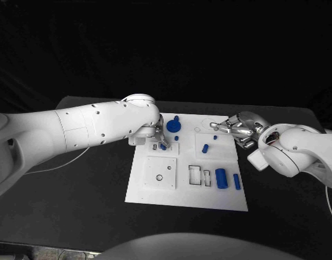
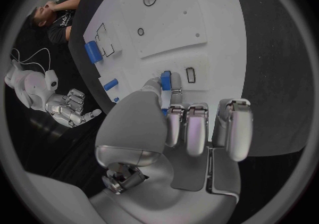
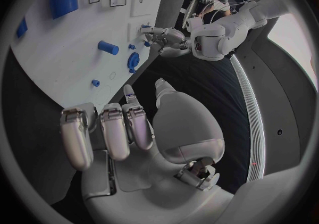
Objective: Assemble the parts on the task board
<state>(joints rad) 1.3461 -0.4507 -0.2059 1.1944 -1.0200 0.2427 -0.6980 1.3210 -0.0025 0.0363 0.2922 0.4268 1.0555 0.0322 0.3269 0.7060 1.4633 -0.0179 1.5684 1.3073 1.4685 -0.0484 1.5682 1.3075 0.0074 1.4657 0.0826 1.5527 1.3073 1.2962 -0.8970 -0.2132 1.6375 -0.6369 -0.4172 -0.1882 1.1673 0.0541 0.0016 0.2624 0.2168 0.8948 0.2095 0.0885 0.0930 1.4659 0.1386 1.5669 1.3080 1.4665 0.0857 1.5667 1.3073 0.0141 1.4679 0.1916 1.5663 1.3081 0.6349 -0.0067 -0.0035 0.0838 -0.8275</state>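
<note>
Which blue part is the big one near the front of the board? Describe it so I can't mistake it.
Start at the white task board and go to its near right area, beside the outlined rectangular slots. The large blue cylinder lies there, much thicker than the slim blue bar on its right.

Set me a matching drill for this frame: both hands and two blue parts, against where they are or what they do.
1. left hand
2. right hand
3. round blue part
4. thick blue cylinder

a. lies near the board's near edge
b. holds nothing
c. pinches a small blue part
d. stands near the board's far edge

Pairs: 1-c, 2-b, 3-d, 4-a
</note>
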